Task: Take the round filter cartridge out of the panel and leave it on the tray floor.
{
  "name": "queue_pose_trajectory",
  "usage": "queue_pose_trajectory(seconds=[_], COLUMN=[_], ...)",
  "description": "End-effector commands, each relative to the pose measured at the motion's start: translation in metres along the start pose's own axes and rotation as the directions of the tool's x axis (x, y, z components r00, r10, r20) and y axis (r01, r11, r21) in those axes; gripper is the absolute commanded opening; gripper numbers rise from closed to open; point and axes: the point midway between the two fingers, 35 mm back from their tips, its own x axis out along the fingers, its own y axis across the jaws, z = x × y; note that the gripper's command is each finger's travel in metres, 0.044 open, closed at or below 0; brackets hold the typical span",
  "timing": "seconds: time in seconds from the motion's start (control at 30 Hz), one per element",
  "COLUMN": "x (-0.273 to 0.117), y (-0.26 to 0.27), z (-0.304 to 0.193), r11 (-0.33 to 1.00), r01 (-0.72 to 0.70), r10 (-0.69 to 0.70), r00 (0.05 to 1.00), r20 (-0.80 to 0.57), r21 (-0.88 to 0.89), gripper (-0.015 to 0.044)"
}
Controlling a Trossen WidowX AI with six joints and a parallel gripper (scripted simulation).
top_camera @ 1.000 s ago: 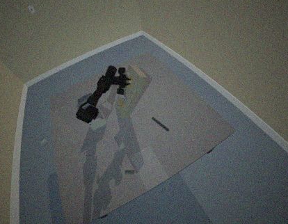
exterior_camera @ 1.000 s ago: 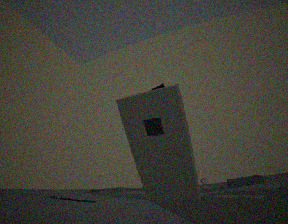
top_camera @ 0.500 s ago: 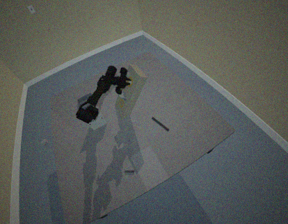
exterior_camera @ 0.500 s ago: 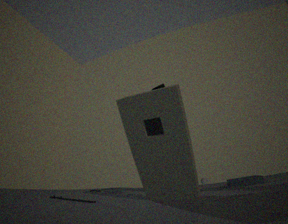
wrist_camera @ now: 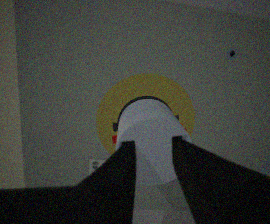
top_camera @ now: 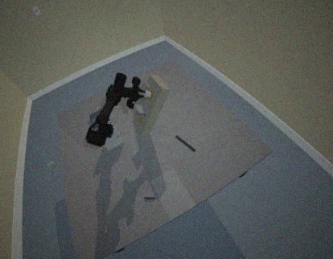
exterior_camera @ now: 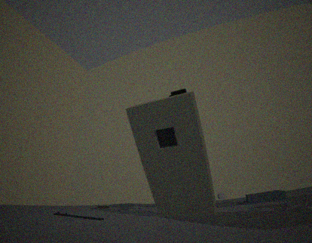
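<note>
The white round cartridge (top_camera: 147, 94) (wrist_camera: 146, 120) stands out of the service panel (top_camera: 158, 104) (exterior_camera: 184, 172) (wrist_camera: 60, 75) as a cylinder, inside the yellow ring (wrist_camera: 145, 84). A thin dark arc shows along its upper edge at the ring. How much of it is still inside the panel is hidden. My gripper (top_camera: 142, 94) (wrist_camera: 152, 144) is shut on the cartridge, one dark finger on each side. The slots on its face are hidden. I cannot make out the tray for certain.
The panel's back has a square dark opening (exterior_camera: 166, 137). A low grey box (exterior_camera: 266, 196) stands at the far right in the exterior view. A dark bar (top_camera: 185, 143) (exterior_camera: 78, 216) and a shorter dark bar (top_camera: 150, 198) lie on the table (top_camera: 227, 139). A white part (top_camera: 139, 109) shows below the gripper.
</note>
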Motion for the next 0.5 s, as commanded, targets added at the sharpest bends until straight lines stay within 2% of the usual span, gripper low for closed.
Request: queue_pose_trajectory(seconds=[0.0,0.47], x=[-0.021,-0.024], y=[0.0,-0.018], z=[-0.001,-0.003], r11=[1.0,0.999], r01=[-0.015,-0.019], r10=[0.015,0.018], r00=[1.0,1.0], r20=[-0.014,-0.011], r21=[-0.021,-0.03], gripper=[0.0,0.0])
